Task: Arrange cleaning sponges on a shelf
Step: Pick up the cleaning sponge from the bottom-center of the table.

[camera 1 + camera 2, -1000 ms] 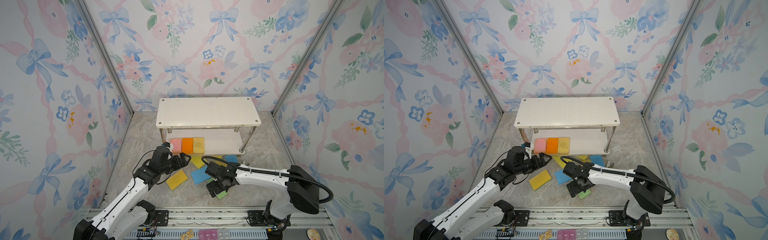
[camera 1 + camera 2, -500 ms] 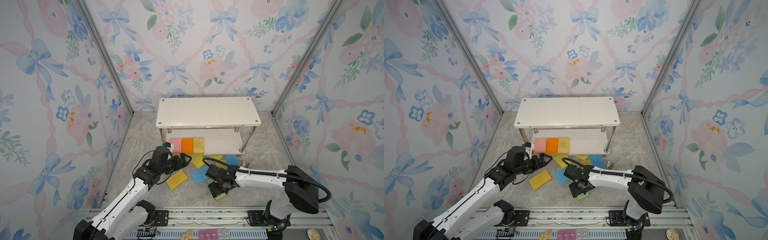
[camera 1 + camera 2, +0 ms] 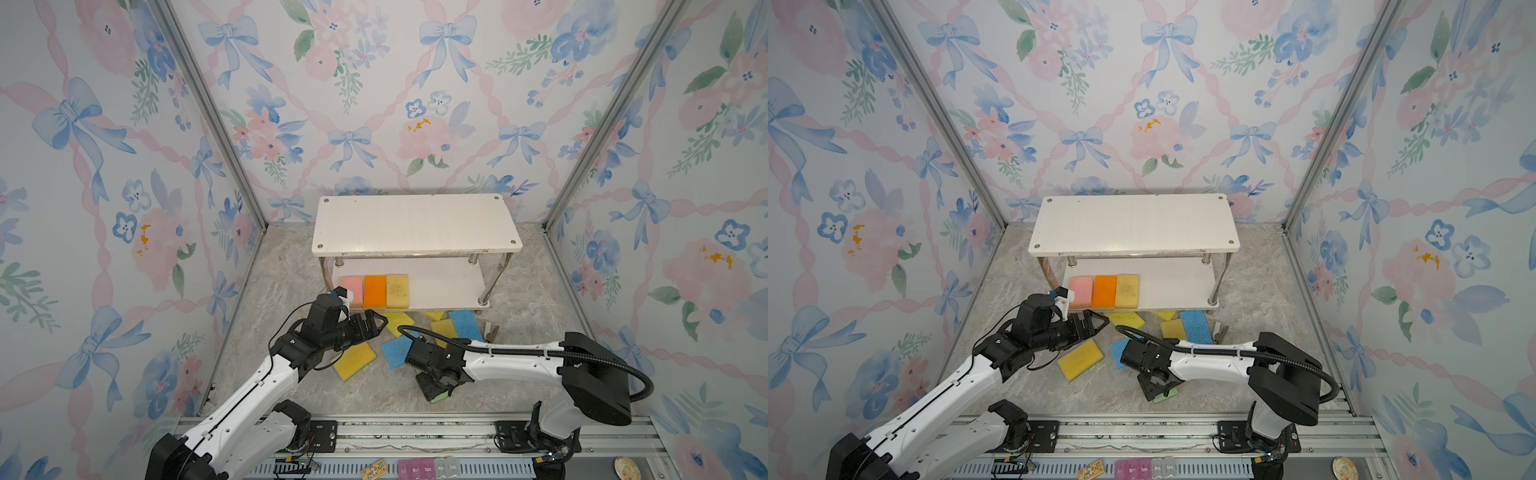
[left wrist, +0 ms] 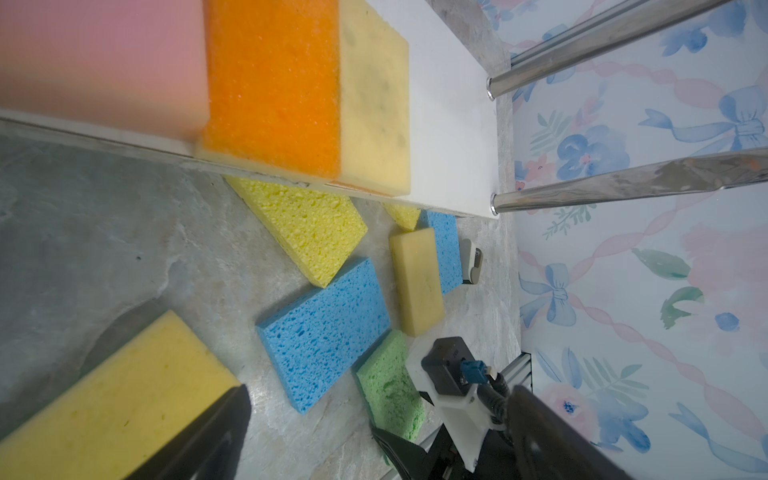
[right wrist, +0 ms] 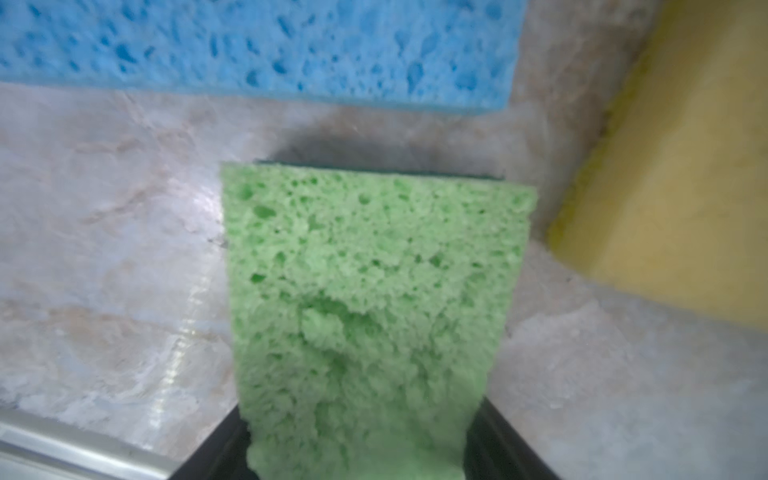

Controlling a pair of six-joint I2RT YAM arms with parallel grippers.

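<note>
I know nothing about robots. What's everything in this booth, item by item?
White two-tier shelf with metal legs: one, white, at the back.
Shelved sponges: three, pink sponge, orange sponge, pale yellow sponge, lower board's left end.
Blue sponges: two, centre blue sponge, right blue sponge, marbled floor before the shelf.
Yellow sponges: four, floor; bright yellow sponge and yellow corner partly under the shelf, mustard sponge, big yellow sponge.
Green sponge: one, green, in the right gripper.
Small grey clip: one, grey, floor right of the sponges.
Left gripper: one, black, open, empty.
Right gripper: one, black, closed on the green sponge.
</note>
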